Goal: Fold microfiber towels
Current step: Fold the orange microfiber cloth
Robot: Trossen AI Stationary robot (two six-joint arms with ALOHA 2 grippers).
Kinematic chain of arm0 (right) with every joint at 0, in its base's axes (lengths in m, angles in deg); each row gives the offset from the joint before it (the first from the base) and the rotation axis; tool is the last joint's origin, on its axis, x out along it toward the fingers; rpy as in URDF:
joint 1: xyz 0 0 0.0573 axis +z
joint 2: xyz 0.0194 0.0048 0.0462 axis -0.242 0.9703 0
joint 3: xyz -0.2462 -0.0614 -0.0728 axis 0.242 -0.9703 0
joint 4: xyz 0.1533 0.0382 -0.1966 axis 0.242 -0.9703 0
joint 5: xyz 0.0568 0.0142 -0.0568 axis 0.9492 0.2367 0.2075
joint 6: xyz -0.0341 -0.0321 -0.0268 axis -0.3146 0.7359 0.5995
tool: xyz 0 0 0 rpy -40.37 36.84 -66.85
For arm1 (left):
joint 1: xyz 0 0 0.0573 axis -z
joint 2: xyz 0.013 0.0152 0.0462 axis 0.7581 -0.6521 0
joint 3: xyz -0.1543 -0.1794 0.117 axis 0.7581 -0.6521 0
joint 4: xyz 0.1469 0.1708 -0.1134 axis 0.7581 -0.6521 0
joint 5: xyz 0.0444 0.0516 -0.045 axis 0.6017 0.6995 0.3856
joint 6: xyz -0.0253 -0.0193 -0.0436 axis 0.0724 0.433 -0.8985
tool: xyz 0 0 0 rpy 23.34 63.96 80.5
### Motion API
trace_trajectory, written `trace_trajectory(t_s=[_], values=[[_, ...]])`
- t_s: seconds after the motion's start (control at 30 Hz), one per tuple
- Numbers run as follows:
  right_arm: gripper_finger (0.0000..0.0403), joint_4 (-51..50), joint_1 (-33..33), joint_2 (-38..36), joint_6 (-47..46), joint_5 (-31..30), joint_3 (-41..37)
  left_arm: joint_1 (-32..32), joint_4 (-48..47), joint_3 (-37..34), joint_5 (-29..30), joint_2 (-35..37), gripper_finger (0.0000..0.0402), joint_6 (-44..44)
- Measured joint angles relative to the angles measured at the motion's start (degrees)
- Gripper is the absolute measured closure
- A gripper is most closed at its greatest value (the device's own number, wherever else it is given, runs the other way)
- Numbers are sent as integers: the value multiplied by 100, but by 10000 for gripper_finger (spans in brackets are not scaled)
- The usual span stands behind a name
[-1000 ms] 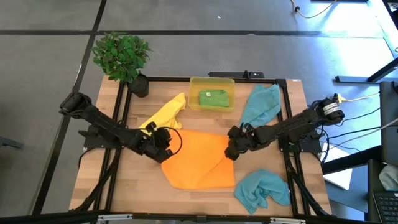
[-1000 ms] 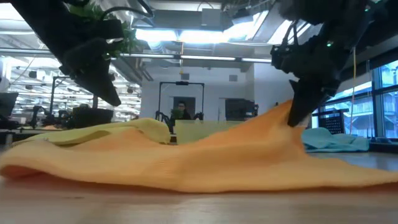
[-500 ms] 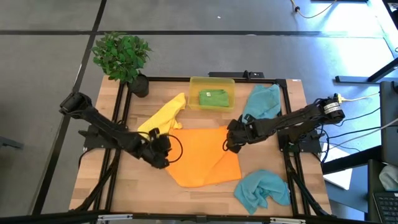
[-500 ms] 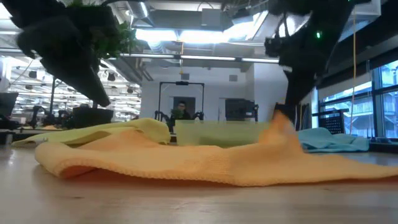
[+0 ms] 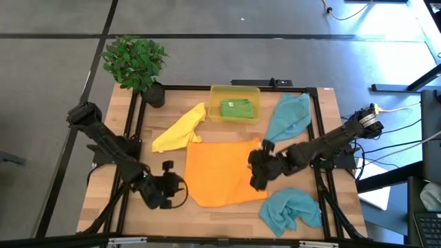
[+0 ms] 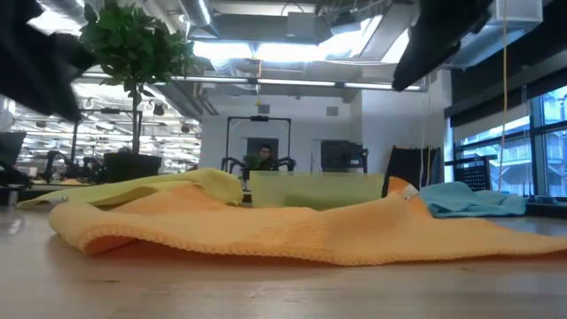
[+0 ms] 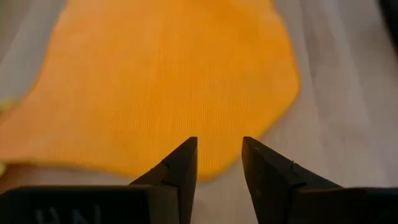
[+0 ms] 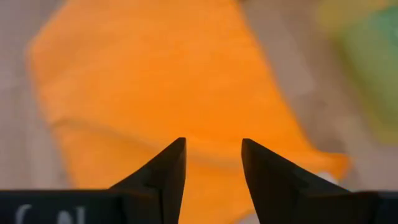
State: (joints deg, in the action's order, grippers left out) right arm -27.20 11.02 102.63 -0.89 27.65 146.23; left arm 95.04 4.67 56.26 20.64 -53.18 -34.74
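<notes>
1. I see the orange towel [image 5: 224,172] lying spread across the middle of the wooden table [image 5: 110,186], folded over itself, with one corner pointing toward the yellow plastic bin [image 5: 235,91]
2. My left gripper [image 5: 167,187] sits just off the orange towel's left edge, near the front of the table; in the left wrist view its fingers [image 7: 176,171] stand apart with nothing between them, the cloth lying beyond the tips
3. My right gripper [image 5: 256,167] hangs over the orange towel's right edge; in the right wrist view its fingers [image 8: 163,174] are apart and empty, with orange cloth below them
4. In the low view the orange towel [image 6: 266,232] lies slack on the tabletop, rumpled into a low ridge, and neither gripper touches it there
5. The yellow towel [image 5: 179,129] lies at the back left, just beside the orange one's far left corner
6. The green towel [image 5: 236,108] sits folded inside the yellow plastic bin at the back edge
7. One teal-blue towel [image 5: 288,116] lies crumpled at the back right beside the bin; the other teal-blue towel [image 5: 291,209] is bunched at the front right, close to the orange towel's near right corner
8. A potted plant [image 5: 136,64] stands at the table's back left corner
</notes>
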Motion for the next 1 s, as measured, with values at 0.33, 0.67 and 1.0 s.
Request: trace_trajectory(t_s=[0.33,0.67,1.0], values=[[257,960,791,730,3,81,-5,-101,-560,-4,-75,-1128,287,-991],[268,2223,811,1634,587,583,-9,-528,-241,20,-343,-1604,287,-1058],[273,2564,479,2182,727,626,-14,-373,407,4,-453,-1591,287,-759]])
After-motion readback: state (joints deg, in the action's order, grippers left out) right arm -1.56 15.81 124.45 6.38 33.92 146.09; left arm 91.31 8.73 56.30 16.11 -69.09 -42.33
